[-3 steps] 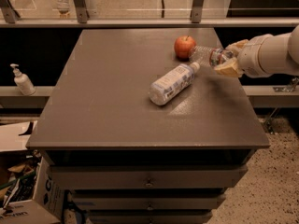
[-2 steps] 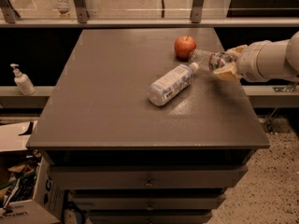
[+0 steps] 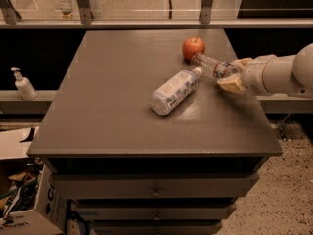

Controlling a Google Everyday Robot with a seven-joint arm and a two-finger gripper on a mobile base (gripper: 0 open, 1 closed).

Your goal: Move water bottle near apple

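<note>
hand [image 3: 234, 74]: right of centre, pinching the water bottle's [image 3: 211, 65] end
water bottle: tilted, far end just beside apple [image 3: 193, 48], maybe touching
white-blue bottle [image 3: 173, 90]: lying mid-tabletop [image 3: 107, 124]

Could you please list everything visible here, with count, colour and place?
small round red apple: one, red, near the far edge of the table.
clear ribbed plastic water bottle: one, see-through, close beside the apple, in the gripper.
white-blue labelled bottle: one, white-blue, lying mid-table.
dark grey table with drawers: one, dark grey, centre.
white pump dispenser: one, white, ledge at left.
cardboard boxes: at least two, brown-white, floor lower left.
gripper: one, cream, shut on the water bottle, above the table's right side.
white arm: one, white, reaching in from right.
</note>
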